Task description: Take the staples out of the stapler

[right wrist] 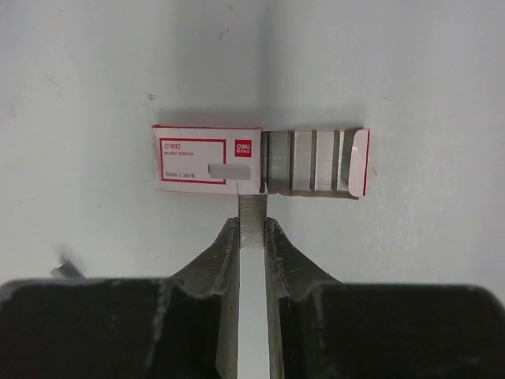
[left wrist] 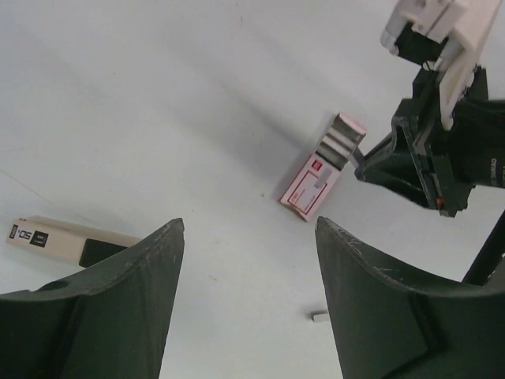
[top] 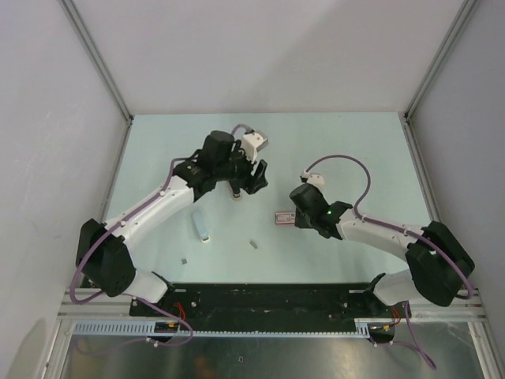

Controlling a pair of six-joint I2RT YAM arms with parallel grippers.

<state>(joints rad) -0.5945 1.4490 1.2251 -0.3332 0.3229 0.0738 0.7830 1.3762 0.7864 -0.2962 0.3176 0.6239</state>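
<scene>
Right wrist view has the right gripper clamped on a staple strip, whose tip reaches the seam between the red-and-white box and its open tray; whether it touches I cannot tell. The box lies near the middle of the table, toward the right edge. The left gripper hangs with fingers wide apart, holding nothing; the stapler lies toward the left and near edges. The step is probably setting the strip down at the box: lower it until it rests flat, keep it square to the tray, and release gently so it doesn't nudge the box. A loose staple bit lies nearby
</scene>
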